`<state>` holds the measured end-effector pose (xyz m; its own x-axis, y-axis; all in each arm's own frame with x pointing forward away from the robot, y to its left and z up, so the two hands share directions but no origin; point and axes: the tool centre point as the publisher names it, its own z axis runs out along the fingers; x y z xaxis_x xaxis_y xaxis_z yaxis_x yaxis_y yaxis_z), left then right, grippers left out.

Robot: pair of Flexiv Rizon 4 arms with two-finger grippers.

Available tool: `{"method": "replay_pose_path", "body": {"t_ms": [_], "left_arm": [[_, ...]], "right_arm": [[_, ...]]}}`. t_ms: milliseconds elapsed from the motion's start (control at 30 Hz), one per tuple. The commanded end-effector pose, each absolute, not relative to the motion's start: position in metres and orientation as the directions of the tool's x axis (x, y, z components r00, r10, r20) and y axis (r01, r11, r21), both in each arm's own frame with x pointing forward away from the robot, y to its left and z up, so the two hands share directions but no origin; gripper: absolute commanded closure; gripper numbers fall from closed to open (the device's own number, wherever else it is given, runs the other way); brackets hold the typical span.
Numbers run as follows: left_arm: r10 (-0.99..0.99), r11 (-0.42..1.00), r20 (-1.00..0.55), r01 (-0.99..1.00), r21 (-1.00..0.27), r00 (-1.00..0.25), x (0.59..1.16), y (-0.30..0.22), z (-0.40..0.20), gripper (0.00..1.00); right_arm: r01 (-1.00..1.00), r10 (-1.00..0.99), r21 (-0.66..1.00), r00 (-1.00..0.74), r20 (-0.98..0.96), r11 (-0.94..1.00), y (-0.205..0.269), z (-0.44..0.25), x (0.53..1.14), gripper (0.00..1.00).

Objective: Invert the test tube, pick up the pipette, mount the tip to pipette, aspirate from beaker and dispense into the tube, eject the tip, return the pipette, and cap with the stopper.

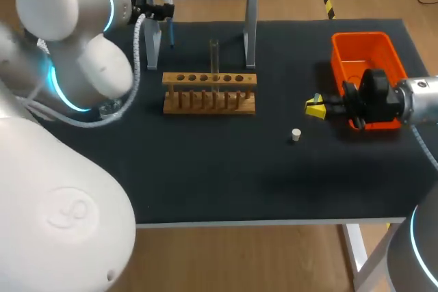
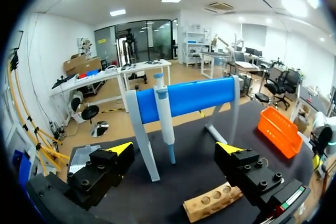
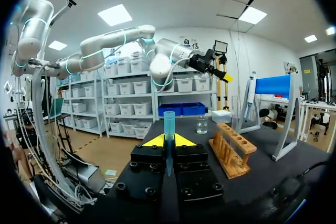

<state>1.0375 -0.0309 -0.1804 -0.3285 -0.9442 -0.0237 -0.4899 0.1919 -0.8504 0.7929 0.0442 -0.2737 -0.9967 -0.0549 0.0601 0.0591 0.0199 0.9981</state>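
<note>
Nearest me on the bench [image 1: 239,176], right of the middle, lies the small pale stopper [image 1: 295,135]. I judge it light and apt to roll, so it is best pinched across its sides.

Just beyond it my right pincer [image 1: 315,107] is clenched on a blue pipette tip [image 3: 168,132], which stands upright between the fingers. It looks like thin, slick plastic, so I would grip it gently and low on its shaft.

At the bench's middle stands the wooden rack [image 1: 209,94], with one glass tube [image 1: 214,59] upright in a hole. The glass is fragile and smooth, so I would take it mid-length. I cannot tell which end is up, nor whether anything is in it.

Toward the left edge is a glass beaker [image 3: 202,124]; I cannot make out its level. The orange bin [image 1: 356,39] sits toward the far right corner, and I see nothing in the part of it that shows.

At the far edge my left pincer [image 2: 176,148] is released, its fingers wide apart. The pipette [image 2: 164,114] hangs ahead of it on the blue stand [image 2: 199,95]. The pipette seems stiff and light, and its body below the head is the place to take hold.
</note>
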Motion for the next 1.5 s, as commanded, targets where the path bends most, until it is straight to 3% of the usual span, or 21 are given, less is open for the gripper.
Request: {"method": "replay_pose_path", "body": {"t_ms": [33,367,1500], "left_arm": [[-0.98,0.179,-0.11,-0.485,-0.856,-0.167,1.042,-0.037,-0.186,0.0],[-0.991,0.123,-0.082,-0.455,-0.882,-0.108,1.051,-0.041,-0.182,0.0],[-0.995,0.026,0.015,-0.407,-0.913,-0.099,1.092,-0.058,-0.189,0.0]], "right_arm": [[0.059,-0.056,0.998,-0.997,0.06,0.021,0.044,-0.274,0.793,1.0],[0.059,-0.056,0.998,-0.997,0.06,0.021,0.044,-0.274,0.793,1.0],[0.059,-0.056,0.998,-0.997,0.06,0.021,0.044,-0.274,0.793,1.0]]}}
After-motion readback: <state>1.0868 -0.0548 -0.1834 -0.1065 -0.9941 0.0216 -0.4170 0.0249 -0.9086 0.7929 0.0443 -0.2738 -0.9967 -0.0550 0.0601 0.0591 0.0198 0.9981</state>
